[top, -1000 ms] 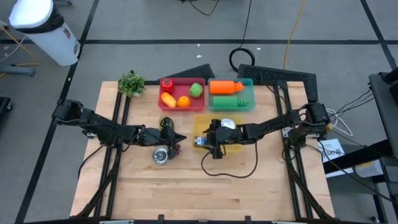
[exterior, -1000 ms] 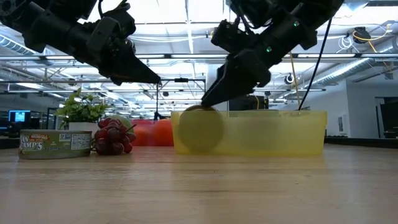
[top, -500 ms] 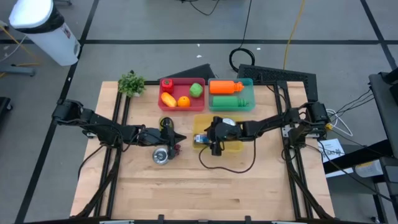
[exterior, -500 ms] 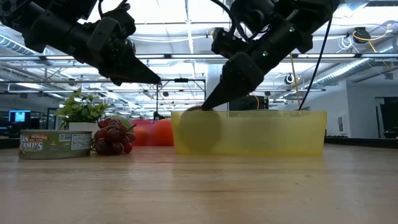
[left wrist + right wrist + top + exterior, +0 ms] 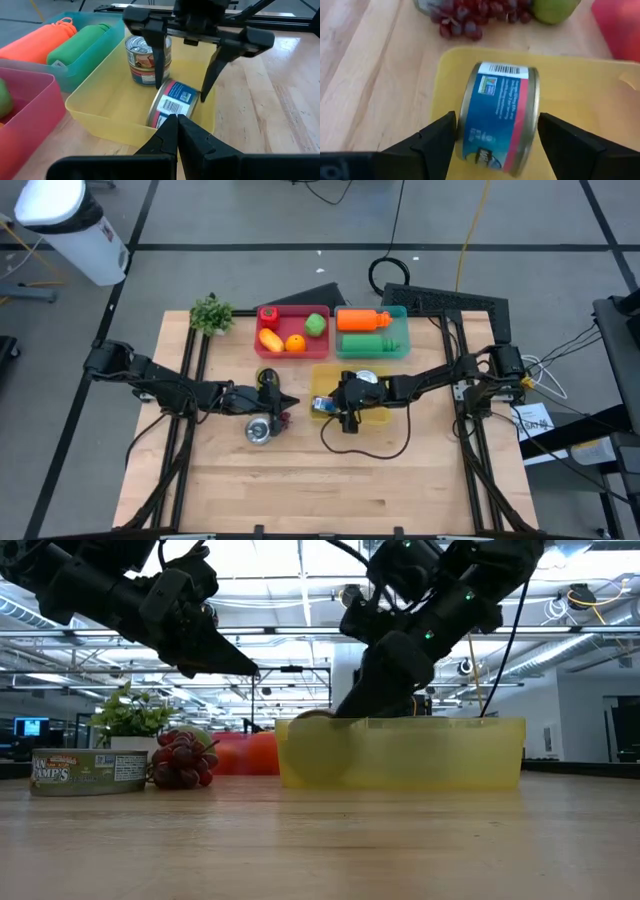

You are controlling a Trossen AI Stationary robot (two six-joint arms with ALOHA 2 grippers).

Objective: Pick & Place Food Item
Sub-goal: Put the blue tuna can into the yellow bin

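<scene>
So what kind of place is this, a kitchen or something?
More likely a robotics lab or open workshop: a wooden table with two mounted arms, cables trailing over a taped floor, and industrial ceiling lights behind.

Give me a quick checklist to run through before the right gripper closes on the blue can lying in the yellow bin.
1. Right gripper open around the blue can: ok.
2. Fingers on opposite sides of the can: ok.
3. Fingers touching the can: cannot tell.
4. Upright can in the yellow bin stands apart from the fingers: ok.
5. Left gripper shut and outside the bin: ok.
6. Grapes and green apple outside the bin, clear of the grasp: ok.
</scene>
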